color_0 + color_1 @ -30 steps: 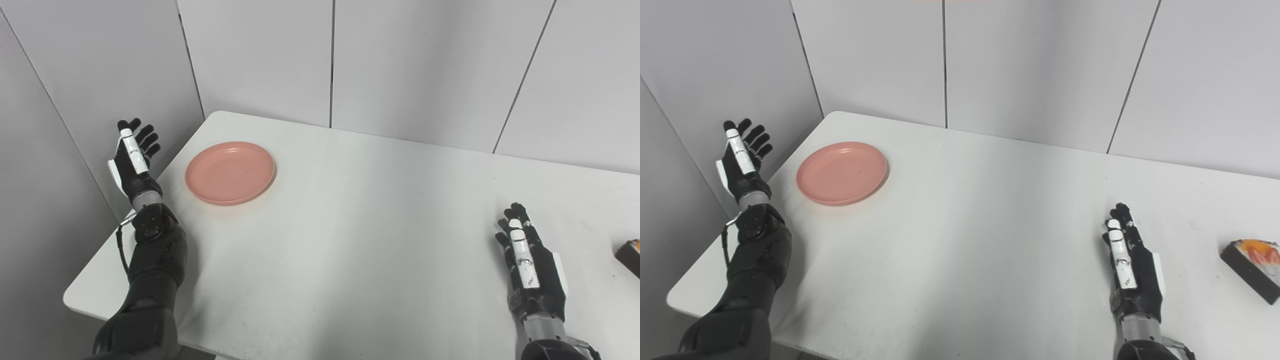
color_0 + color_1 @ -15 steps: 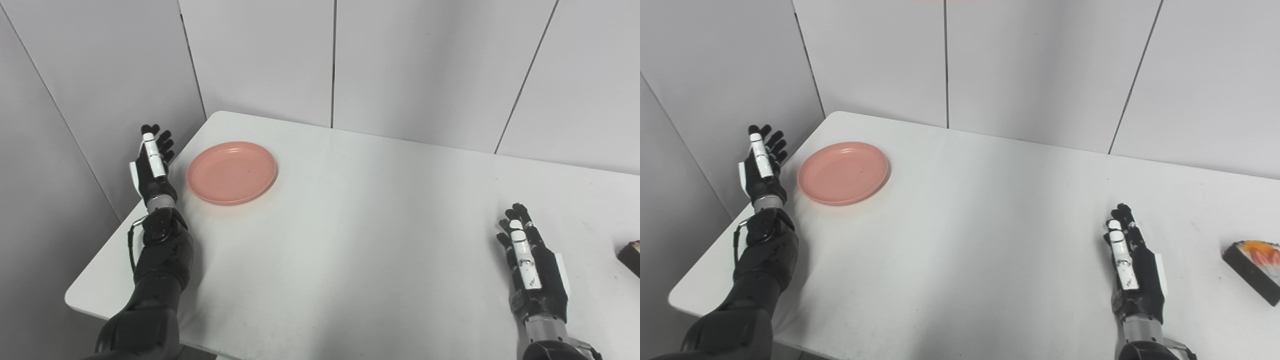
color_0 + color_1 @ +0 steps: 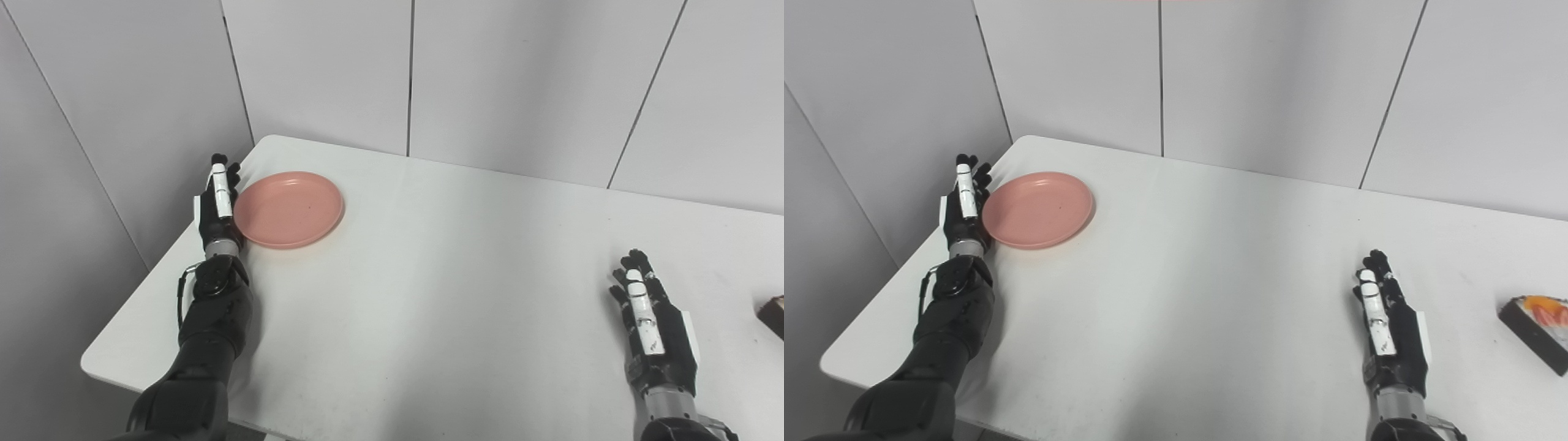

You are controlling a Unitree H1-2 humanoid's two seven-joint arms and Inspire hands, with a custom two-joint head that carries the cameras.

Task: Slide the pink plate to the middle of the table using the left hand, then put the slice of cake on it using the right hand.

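A round pink plate (image 3: 288,208) lies on the white table (image 3: 429,275) near its far left corner. My left hand (image 3: 218,205) stands edge-on against the plate's left rim, fingers straight and together, holding nothing. A dark slice of cake (image 3: 1536,329) with orange and red topping rests at the table's right edge; in the left eye view only its corner (image 3: 773,315) shows. My right hand (image 3: 1387,331) stands edge-on and open on the table, well left of the cake.
Grey wall panels (image 3: 490,79) close the table in behind and on the left. The table's left edge (image 3: 153,269) runs close beside my left forearm.
My left hand has swung right from beyond the table's left edge up to the plate's rim. The plate has shifted slightly right. The right hand has stayed put.
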